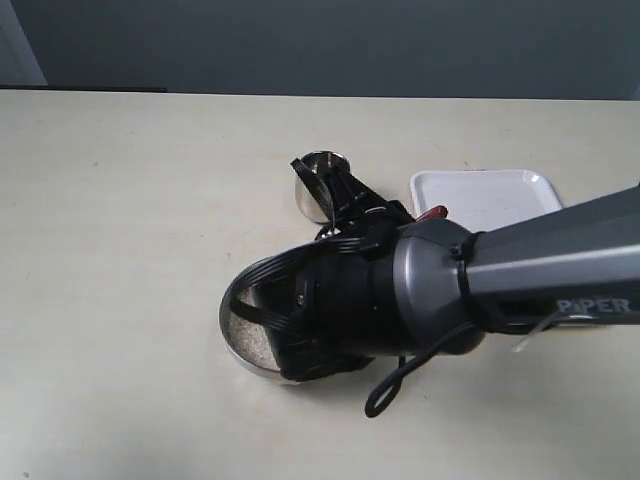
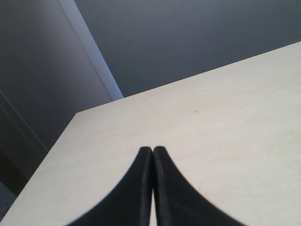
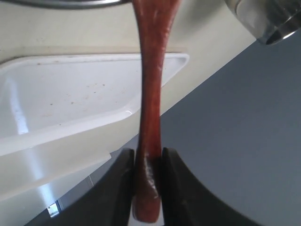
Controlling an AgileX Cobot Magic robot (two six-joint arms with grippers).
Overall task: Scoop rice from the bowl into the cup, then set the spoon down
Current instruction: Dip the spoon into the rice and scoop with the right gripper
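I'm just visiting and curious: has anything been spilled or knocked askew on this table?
Nothing much. A few tiny dark specks dot the white rectangular tray, perhaps stray bits; too small to tell. The small shiny steel cup stands upright.

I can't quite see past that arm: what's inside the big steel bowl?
White rice shows at the bowl's uncovered edge. The arm covers the rest, so how full it is, and where the spoon's scoop sits, cannot be seen.
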